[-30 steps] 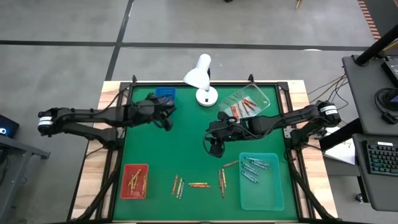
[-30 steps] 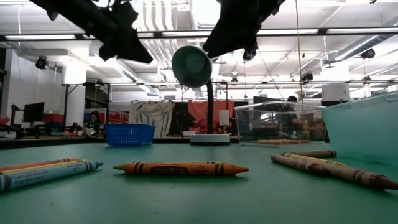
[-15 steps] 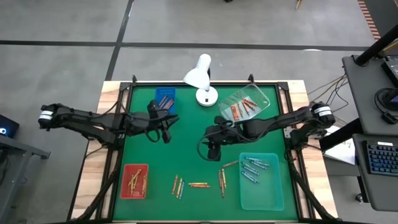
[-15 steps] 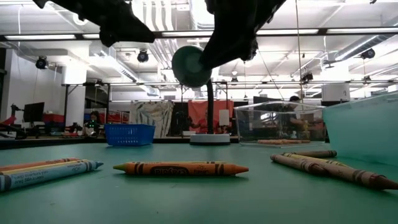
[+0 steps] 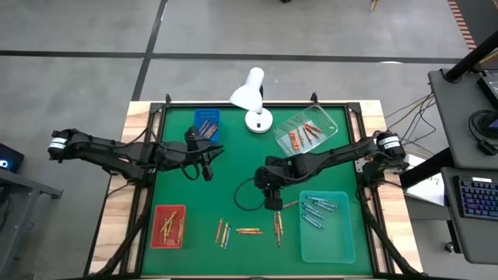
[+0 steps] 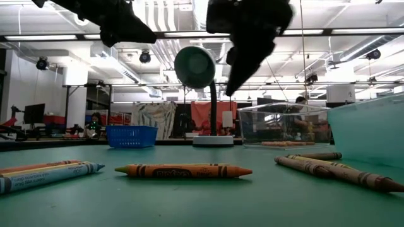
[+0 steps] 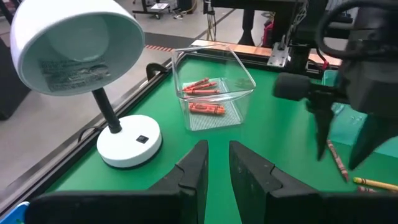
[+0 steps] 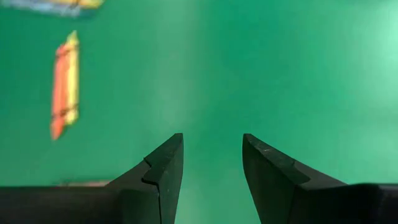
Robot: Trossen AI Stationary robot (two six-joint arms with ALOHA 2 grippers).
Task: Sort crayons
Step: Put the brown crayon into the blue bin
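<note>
Sorting is looking partly done, judged from where the crayons are lying on the green tabletop point(image 5: 233, 187). Seen from above, the teal tray point(image 5: 327, 247) at five o'clock is holding several light blue ones, the clear tray point(image 5: 325, 120) at one o'clock is holding red ones, the red tray point(image 5: 169, 226) at seven o'clock is holding yellowish ones, and the blue basket point(image 5: 206, 123) at eleven o'clock is showing a few sticks whose colours I cannot make out. A loose row of crayons point(image 5: 249, 230) is still waiting at six o'clock, so more picks are remaining.

The right gripper point(image 5: 271, 204) is hanging just above that row, its fingers point(image 8: 163, 167) partly open and grasping nothing. The left gripper point(image 5: 207, 169) is waiting at nine o'clock of centre, over bare green, with its fingers point(image 7: 194, 171) nearly together and nothing between them.

The white lamp point(image 5: 250, 98) at twelve o'clock is covering a bit of the tabletop behind it. From table height both arms are being cut off at the upper edge, and the near crayons are hiding the ones behind. Exact counts in each tray are too small to tell.
</note>
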